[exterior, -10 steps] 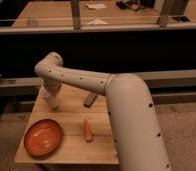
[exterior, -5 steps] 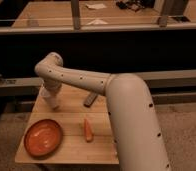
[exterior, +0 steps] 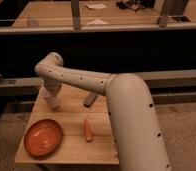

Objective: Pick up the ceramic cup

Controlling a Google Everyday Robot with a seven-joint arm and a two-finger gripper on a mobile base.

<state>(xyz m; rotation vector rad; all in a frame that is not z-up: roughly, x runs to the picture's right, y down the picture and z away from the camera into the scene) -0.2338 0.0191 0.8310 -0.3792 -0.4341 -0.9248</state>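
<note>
No brand, label or writing could be read on anything in the camera view. The white arm (exterior: 101,85) reached from the lower right across the wooden table (exterior: 71,145) to its far left corner, where the gripper (exterior: 52,100) pointed down; whether it was open, closed or gripping anything could not be told. The ceramic cup could not be made out apart from the pale shape at the end of the arm near that far left corner, so its place was uncertain. An orange plate (exterior: 42,138) lay by the near left corner, an orange carrot-like piece (exterior: 88,130) lay near the middle of the table, and a dark grey flat object (exterior: 90,99) lay toward the far edge, just beside the arm. Compared with half a second before, the arm and all the objects sat in the same places.
</note>
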